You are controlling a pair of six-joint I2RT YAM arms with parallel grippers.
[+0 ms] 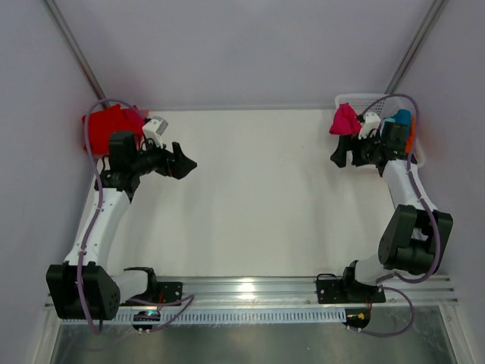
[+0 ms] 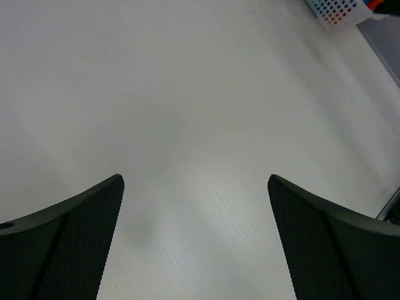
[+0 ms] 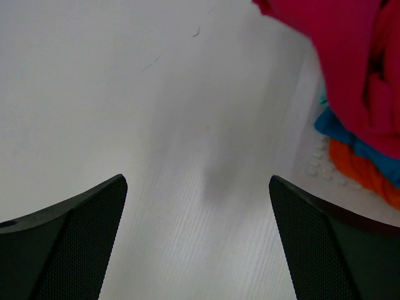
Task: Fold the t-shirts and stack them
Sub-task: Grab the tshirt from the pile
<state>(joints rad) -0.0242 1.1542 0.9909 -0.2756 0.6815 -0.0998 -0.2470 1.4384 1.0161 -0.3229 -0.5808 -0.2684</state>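
White table (image 1: 258, 205): left hand (image 1: 184, 162), right hand (image 1: 339, 157) hover, jaws wide.

The pale surface (image 1: 258, 197) is showing a faint wood grain. A red t-shirt (image 1: 106, 125) is lying in a heap at its far left corner, against the wall. A white lattice basket (image 1: 364, 99) is sitting at the far right corner, well apart from it.
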